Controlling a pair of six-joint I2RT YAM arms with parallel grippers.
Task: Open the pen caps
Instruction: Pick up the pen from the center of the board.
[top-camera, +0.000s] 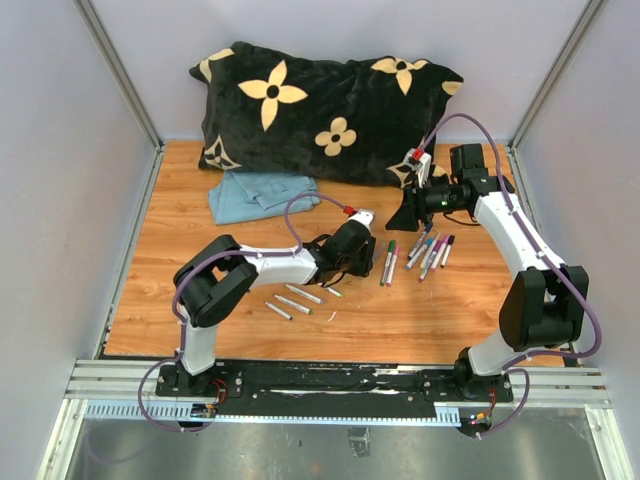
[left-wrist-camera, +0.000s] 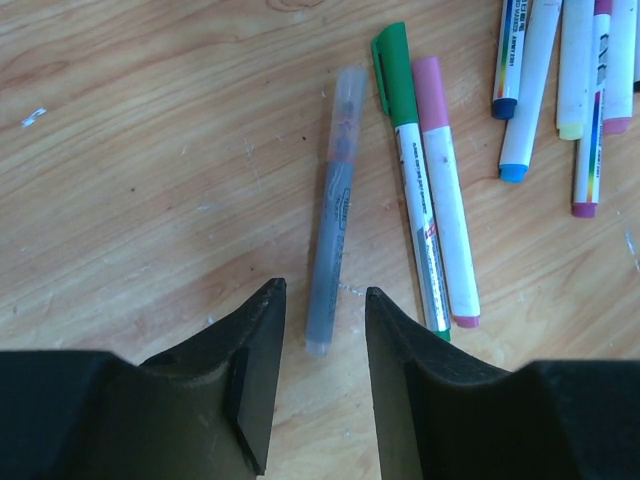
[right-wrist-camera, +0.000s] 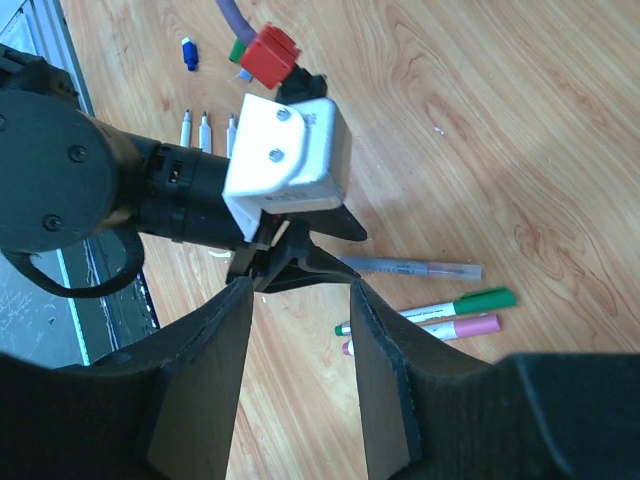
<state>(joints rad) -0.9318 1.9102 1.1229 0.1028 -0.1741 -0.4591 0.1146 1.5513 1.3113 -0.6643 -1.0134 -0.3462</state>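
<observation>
The left hand (left-wrist-camera: 318, 335) hung low over the worktop (left-wrist-camera: 120, 200). Its jaws were part open and straddled the near end of a grey pen (left-wrist-camera: 330, 250) without visibly touching it, and a sliver of wood showed on each side of the barrel. That pen ran up the middle of the left wrist frame and wore a clear cap (left-wrist-camera: 347, 110) at its far end. Just right of it lay two white pens side by side and touching, one with a green cap (left-wrist-camera: 393, 65) and one with a pink cap (left-wrist-camera: 431, 92). Both caps were on and pointed to the top of the frame. More pens (left-wrist-camera: 560, 90) crowded the upper right corner, and I could not tell whether their coloured lower ends were caps. The right hand (right-wrist-camera: 300, 290) hovered above, looking down on the left one, its jaws apart with nothing between them. In its view a loose blue cap (right-wrist-camera: 188, 52) lay at the upper left, near three uncapped pens (right-wrist-camera: 205, 130). In the top view a black flowered pillow (top-camera: 330, 110) sat along the top edge of the worktop, with a folded blue cloth (top-camera: 258, 192) just below its left end.
</observation>
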